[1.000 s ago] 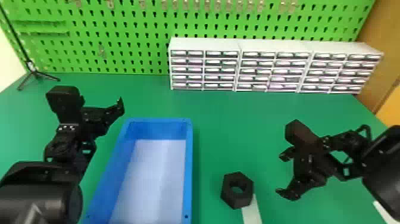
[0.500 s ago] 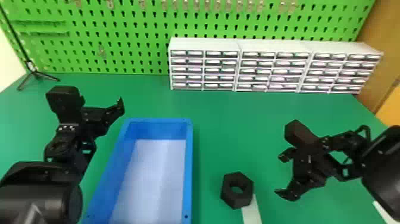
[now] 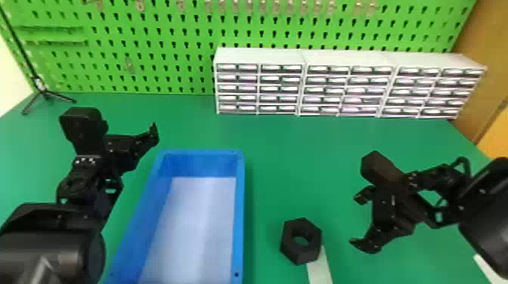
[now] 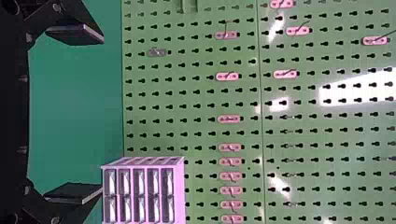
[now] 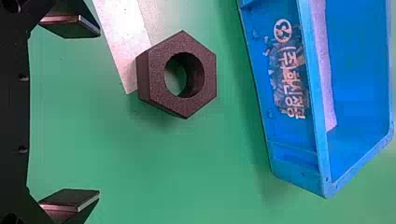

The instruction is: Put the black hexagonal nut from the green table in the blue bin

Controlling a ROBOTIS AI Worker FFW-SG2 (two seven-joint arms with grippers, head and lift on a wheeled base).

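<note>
The black hexagonal nut lies on the green table, right of the blue bin, touching a pale strip. To the nut's right is my right gripper, open and apart from it. In the right wrist view the nut lies beyond the open right gripper, with the blue bin farther off. My left gripper is parked beside the bin's far left corner; in the left wrist view the left gripper stands open with nothing between its fingers.
White drawer cabinets stand along the green pegboard at the back. A small black tripod is at the back left. The pale strip runs from the nut toward the near edge.
</note>
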